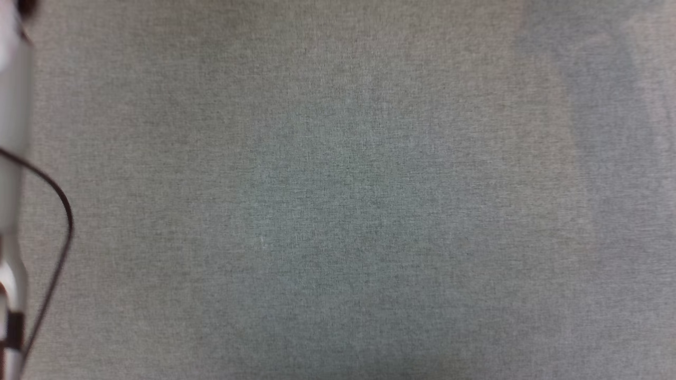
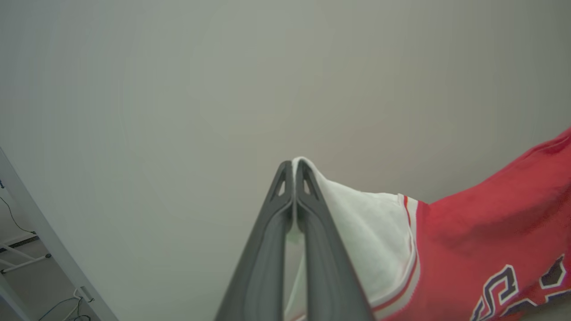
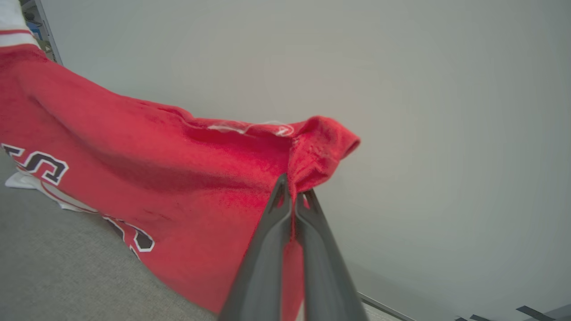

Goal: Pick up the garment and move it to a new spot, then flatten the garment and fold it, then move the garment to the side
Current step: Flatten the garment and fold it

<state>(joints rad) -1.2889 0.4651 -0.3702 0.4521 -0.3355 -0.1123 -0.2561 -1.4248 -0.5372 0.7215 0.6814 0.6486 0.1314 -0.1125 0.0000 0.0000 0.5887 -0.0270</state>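
Observation:
The garment (image 2: pixel 482 232) is a red T-shirt with white sleeves, striped trim and black-and-white lettering. In the left wrist view my left gripper (image 2: pixel 293 166) is shut on the edge of its white sleeve, the red body hanging off to the right. In the right wrist view my right gripper (image 3: pixel 292 191) is shut on a bunched red edge of the garment (image 3: pixel 178 178), which stretches away to the left with its lower part resting on the grey surface (image 3: pixel 53 263). The head view looks down on bare grey cloth (image 1: pixel 338 190).
A pale forearm (image 1: pixel 13 158) with a looping black cable (image 1: pixel 63 211) runs along the head view's left edge. The edge (image 2: pixel 49 245) of a pale upright panel with floor, cables and a white frame beyond it lies at the left wrist view's lower left.

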